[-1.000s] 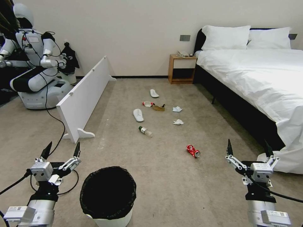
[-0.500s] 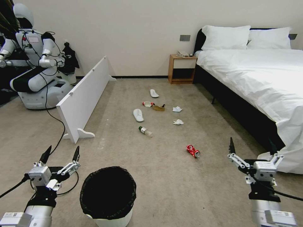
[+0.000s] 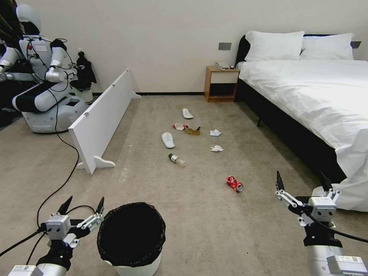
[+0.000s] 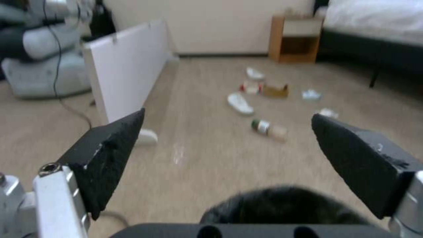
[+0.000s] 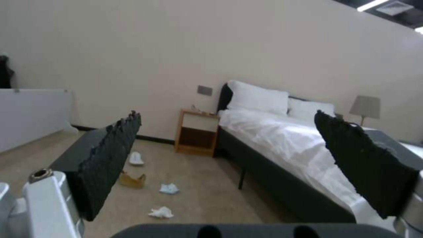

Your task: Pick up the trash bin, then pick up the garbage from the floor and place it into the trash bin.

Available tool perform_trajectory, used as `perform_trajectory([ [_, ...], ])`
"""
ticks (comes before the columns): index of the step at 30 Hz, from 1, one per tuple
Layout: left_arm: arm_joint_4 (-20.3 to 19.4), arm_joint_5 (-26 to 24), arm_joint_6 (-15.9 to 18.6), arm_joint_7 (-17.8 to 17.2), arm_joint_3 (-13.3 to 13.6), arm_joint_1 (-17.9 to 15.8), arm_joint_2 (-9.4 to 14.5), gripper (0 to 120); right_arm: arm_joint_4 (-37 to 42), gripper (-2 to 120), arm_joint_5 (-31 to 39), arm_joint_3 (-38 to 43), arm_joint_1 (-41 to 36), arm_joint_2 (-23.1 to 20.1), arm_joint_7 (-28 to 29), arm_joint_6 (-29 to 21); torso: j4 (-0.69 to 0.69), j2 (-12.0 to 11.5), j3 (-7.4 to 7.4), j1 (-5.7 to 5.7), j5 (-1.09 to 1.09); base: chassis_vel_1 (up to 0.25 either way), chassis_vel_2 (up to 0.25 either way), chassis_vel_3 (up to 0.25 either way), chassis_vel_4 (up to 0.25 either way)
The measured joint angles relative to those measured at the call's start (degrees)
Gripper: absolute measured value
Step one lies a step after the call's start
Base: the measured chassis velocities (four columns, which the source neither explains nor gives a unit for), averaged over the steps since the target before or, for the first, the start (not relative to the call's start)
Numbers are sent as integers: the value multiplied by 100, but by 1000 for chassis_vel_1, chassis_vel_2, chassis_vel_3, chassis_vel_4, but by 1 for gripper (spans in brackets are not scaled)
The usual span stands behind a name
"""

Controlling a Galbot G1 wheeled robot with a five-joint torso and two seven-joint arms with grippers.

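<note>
The trash bin (image 3: pixel 115 267), white with a black bag over its rim, stands on the carpet at the near left. My left gripper (image 3: pixel 86 199) hangs open just left of the bin's rim, apart from it. In the left wrist view the left gripper (image 4: pixel 228 114) is open with the trash bin (image 4: pixel 282 205) under it. My right gripper (image 3: pixel 301 177) is open at the near right, beside the bed. The garbage lies ahead: a crushed red can (image 3: pixel 234 183), a green-capped bottle (image 3: pixel 176 160), tissues (image 3: pixel 216 148), a brown paper scrap (image 3: pixel 193 131), a carton (image 3: pixel 178 126) and two white slippers (image 3: pixel 168 139).
A bed (image 3: pixel 306 96) with white sheets runs along the right, a wooden nightstand (image 3: pixel 220 84) at its head. A low white board (image 3: pixel 101 119) stands at the left, with another robot (image 3: pixel 38 84) behind it. A black cable (image 3: pixel 65 180) trails over the carpet near my left arm.
My left gripper has dropped and drawn in toward the bin's rim. The right gripper stayed at about the same place.
</note>
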Motion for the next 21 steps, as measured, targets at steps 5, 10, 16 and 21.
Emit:
perform_trajectory([
  [5, 99, -72, 535, -284, 124, 1, 293, 100, -74, 100, 16, 34, -96, 171, -26, 101, 0, 0, 0, 0, 0, 0, 0, 0, 0],
  [10, 306, 431, 665, -389, 224, -61, 496, 100, -121, 100, 41, 129, -168, 308, -147, 217, -1, 0, 0, 0, -2, 0, 0, 0, 0],
  [16, 740, 284, 1250, -582, 238, -452, 622, 100, -192, 100, 4, 250, -279, 392, -245, 301, -2, 0, 0, 0, -1, 0, 0, 0, 0],
  [21, 1014, 6, 1699, -712, 198, -642, 678, 100, -191, 100, -13, 257, -365, 394, -275, 301, 0, 0, 0, 0, 0, 0, 0, 0, 0],
])
